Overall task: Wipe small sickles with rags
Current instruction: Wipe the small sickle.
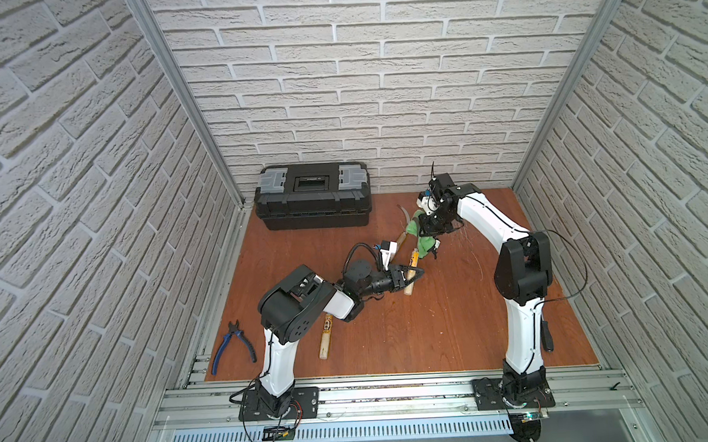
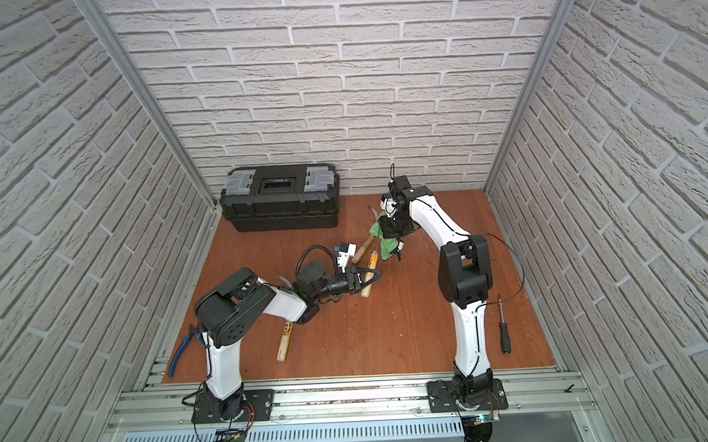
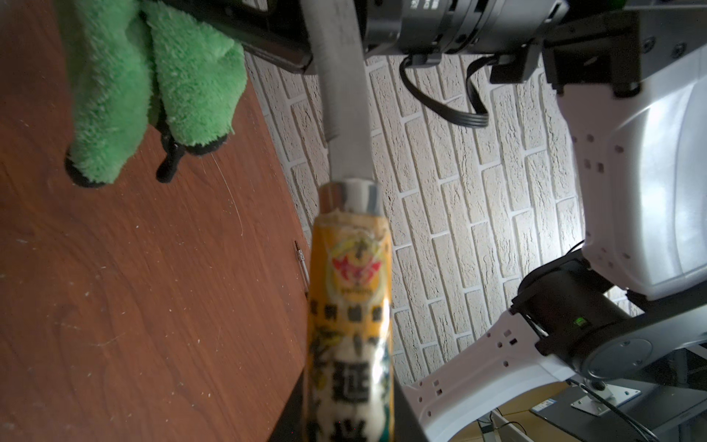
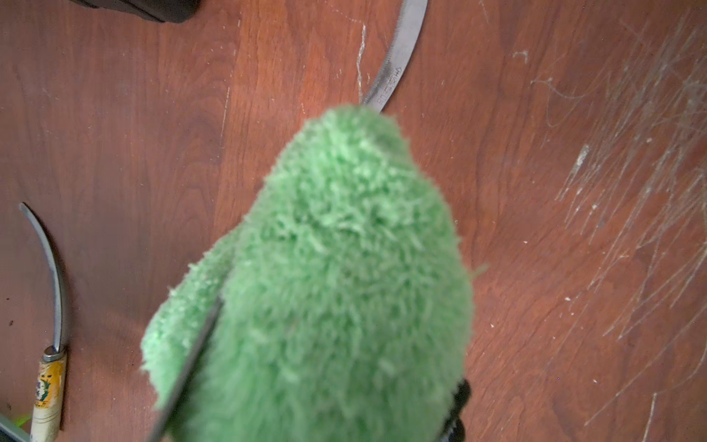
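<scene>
The left pincer (image 1: 414,275) is shut tight on the held sickle (image 1: 415,261) by its handle, mid-way across the desk (image 1: 433,330). Its blade rises into a fold of the rag (image 1: 426,244), which the right pincer (image 1: 428,229) grips closed. The second sickle (image 1: 401,239) lies just behind. The third sickle (image 1: 324,341) lies near the front edge, partly under the left arm (image 1: 282,313). The toolbox (image 1: 313,199) sits in the back left corner, the pliers (image 1: 232,347) at the left edge and the screwdriver (image 2: 504,335) by the right edge. Bare wood spreads across the front middle.

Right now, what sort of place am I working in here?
Probably a mock workshop cell, not a real shed: brick-pattern wall panels in an aluminium frame, a black toolbox at the back, and blue-handled pliers on the wood-grain board.
</scene>
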`<action>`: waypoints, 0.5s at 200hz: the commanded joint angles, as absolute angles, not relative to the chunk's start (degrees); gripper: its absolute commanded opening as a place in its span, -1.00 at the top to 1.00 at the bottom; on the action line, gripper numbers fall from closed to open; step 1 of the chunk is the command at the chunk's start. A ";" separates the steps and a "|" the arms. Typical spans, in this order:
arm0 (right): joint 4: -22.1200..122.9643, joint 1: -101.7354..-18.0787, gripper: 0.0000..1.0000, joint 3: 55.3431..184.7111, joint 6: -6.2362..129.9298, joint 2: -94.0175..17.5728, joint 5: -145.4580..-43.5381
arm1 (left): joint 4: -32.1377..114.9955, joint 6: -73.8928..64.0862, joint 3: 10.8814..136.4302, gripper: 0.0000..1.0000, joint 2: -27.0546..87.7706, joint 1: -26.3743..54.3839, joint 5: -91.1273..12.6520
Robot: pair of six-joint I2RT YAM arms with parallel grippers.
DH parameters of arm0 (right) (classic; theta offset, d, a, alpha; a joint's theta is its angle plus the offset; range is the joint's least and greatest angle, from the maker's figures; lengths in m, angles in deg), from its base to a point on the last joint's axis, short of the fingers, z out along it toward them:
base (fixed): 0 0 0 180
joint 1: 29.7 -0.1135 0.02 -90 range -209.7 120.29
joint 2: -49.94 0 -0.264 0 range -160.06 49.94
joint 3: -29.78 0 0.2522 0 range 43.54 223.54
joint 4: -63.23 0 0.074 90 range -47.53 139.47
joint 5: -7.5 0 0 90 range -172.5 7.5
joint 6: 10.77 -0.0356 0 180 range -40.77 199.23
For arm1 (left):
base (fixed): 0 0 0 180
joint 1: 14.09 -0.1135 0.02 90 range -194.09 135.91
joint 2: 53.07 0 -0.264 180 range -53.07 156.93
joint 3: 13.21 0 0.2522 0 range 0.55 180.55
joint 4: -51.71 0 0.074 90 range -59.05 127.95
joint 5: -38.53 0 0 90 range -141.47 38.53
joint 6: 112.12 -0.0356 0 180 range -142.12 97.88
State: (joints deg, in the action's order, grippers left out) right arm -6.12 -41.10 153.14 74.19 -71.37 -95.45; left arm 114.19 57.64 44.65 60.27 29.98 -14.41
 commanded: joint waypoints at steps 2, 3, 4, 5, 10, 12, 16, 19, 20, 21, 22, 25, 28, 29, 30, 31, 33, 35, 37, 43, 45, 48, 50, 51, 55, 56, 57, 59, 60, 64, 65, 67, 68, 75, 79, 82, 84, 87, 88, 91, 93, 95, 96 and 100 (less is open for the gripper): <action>-0.50 -40.84 0.92 150.34 75.45 -66.46 -98.59 | 118.29 58.58 43.83 1.00 59.56 30.47 -13.39; -0.30 -40.85 0.92 150.24 75.45 -66.22 -98.59 | 118.29 58.62 43.77 1.00 59.62 30.38 -13.40; -0.20 -40.86 0.92 150.02 75.45 -66.02 -98.63 | 118.28 58.63 43.74 1.00 59.61 30.34 -13.40; -0.02 -40.86 0.92 149.86 75.45 -65.78 -98.65 | 118.28 58.60 43.76 1.00 59.65 30.31 -13.45; 0.70 -40.87 0.92 149.07 75.45 -64.85 -98.80 | 118.36 58.65 43.76 1.00 59.90 30.15 -13.52; 0.94 -40.87 0.92 148.74 75.45 -64.49 -98.92 | 118.32 58.69 43.72 1.00 59.94 30.08 -13.50; 1.26 -40.87 0.92 148.16 75.45 -63.86 -99.14 | 118.31 58.67 43.78 1.00 60.21 29.95 -13.50; 1.50 -40.87 0.92 147.74 75.45 -63.80 -99.31 | 118.34 58.65 43.73 1.00 60.43 29.86 -13.50; 1.58 -40.82 0.93 147.58 75.45 -63.79 -99.39 | 118.31 58.69 43.72 1.00 60.50 29.90 -13.50; 1.66 -40.85 0.93 147.50 75.45 -62.87 -99.38 | 118.29 58.71 43.71 1.00 60.53 29.88 -13.50; 1.75 -40.81 0.93 147.37 75.45 -62.32 -99.47 | 118.29 58.68 43.71 1.00 60.53 29.82 -13.50; 1.97 -40.79 0.93 147.00 75.45 -61.44 -99.52 | 118.28 58.61 43.71 1.00 60.76 29.69 -13.50; 2.03 -40.91 0.92 146.68 75.41 -60.88 -99.63 | 118.32 58.68 43.83 1.00 60.88 29.53 -13.50; 2.02 -40.93 0.92 146.52 75.39 -60.71 -99.68 | 118.30 58.71 43.81 1.00 60.96 29.47 -13.50; 2.10 -40.94 0.92 146.40 75.42 -60.53 -99.70 | 118.33 58.63 43.85 1.00 60.98 29.44 -13.50; 2.14 -40.95 0.92 146.34 75.44 -60.36 -99.67 | 118.35 58.64 43.91 1.00 61.09 29.43 -13.50; 2.18 -40.98 0.93 146.05 75.43 -60.05 -99.69 | 118.30 58.69 43.95 1.00 61.18 29.35 -13.52; 2.14 -41.05 0.93 145.85 75.49 -59.73 -99.72 | 118.28 58.70 43.97 1.00 61.27 29.31 -13.50; 2.20 -41.07 0.93 145.67 75.51 -59.41 -99.70 | 118.30 58.68 44.01 1.00 61.32 29.30 -13.43; 2.32 -41.13 0.93 145.06 75.55 -58.59 -99.51 | 118.34 58.72 44.18 1.00 61.68 29.10 -13.33; 2.28 -41.13 0.93 144.88 75.67 -58.27 -99.47 | 118.32 58.73 44.26 1.00 61.86 29.03 -13.21; 2.32 -41.20 0.92 144.60 75.67 -57.78 -99.46 | 118.36 58.74 44.36 1.00 62.00 29.00 -13.16; 2.31 -41.21 0.93 144.37 75.73 -57.54 -99.46 | 118.32 58.69 44.44 1.00 62.14 28.96 -13.04; 2.33 -41.22 0.93 144.22 75.76 -57.37 -99.37 | 118.30 58.71 44.47 1.00 62.23 28.92 -13.00; 2.29 -41.30 0.93 143.78 75.74 -56.75 -99.36 | 118.33 58.78 44.73 1.00 62.39 28.81 -12.90; 2.28 -41.30 0.93 143.71 75.77 -56.62 -99.37 | 118.30 58.80 44.83 1.00 62.49 28.76 -12.85; 2.32 -41.35 0.93 143.55 75.79 -56.42 -99.37 | 118.34 58.77 44.84 1.00 62.54 28.78 -12.86; 2.37 -41.45 0.92 143.31 75.84 -56.15 -99.31 | 118.36 58.81 44.98 1.00 62.65 28.79 -12.75; 2.37 -41.47 0.92 143.26 75.91 -56.01 -99.30 | 118.36 58.82 45.00 1.00 62.75 28.75 -12.73; 2.36 -41.52 0.92 142.84 76.00 -55.53 -99.44 | 118.29 58.78 45.25 1.00 62.98 28.61 -12.60; 2.36 -41.50 0.92 142.76 76.08 -55.40 -99.45 | 118.33 58.76 45.31 1.00 63.05 28.61 -12.52; 2.32 -41.57 0.93 142.48 76.14 -55.14 -99.44 | 118.34 58.87 45.43 1.00 63.21 28.51 -12.49; 2.30 -41.62 0.92 142.40 76.15 -55.07 -99.45 | 118.35 58.89 45.49 1.00 63.30 28.52 -12.42; 2.27 -41.89 0.92 141.67 76.40 -54.13 -99.48 | 118.35 58.99 46.03 1.00 63.74 28.37 -12.18; 2.15 -42.11 0.93 141.20 76.59 -53.69 -99.42 | 118.29 59.08 46.30 1.00 64.04 28.32 -12.02; 1.98 -42.30 0.93 140.95 76.70 -53.35 -99.30 | 118.30 59.03 46.57 1.00 64.20 28.24 -11.89; 1.94 -42.39 0.93 140.80 76.80 -53.18 -99.25 | 118.35 59.12 46.71 1.00 64.36 28.20 -11.78; 1.86 -42.56 0.93 140.52 76.89 -52.82 -99.17 | 118.30 59.16 46.96 1.00 64.58 28.11 -11.68; 1.85 -42.64 0.93 140.46 76.92 -52.68 -99.14 | 118.33 59.21 47.00 1.00 64.69 28.14 -11.67; 1.77 -42.89 0.93 140.14 77.02 -52.41 -98.94 | 118.33 59.21 47.16 1.00 64.83 28.07 -11.62; 1.73 -43.09 0.93 140.00 77.07 -52.13 -98.87 | 118.31 59.25 47.36 1.00 65.00 27.95 -11.56; 1.70 -43.20 0.93 139.72 77.07 -51.98 -98.83 | 118.35 59.22 47.50 1.00 65.15 27.93 -11.47; 1.68 -43.22 0.93 139.66 77.09 -51.86 -98.75 | 118.36 59.28 47.54 1.00 65.19 27.88 -11.43; 1.52 -43.54 0.93 139.27 77.25 -51.30 -98.60 | 118.30 59.35 47.82 1.00 65.41 27.76 -11.27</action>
State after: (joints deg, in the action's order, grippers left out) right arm -0.44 -41.50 140.96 75.35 -55.99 -97.22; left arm 119.09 56.75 46.72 62.28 29.15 -12.07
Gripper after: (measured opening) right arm 0.174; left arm 0.252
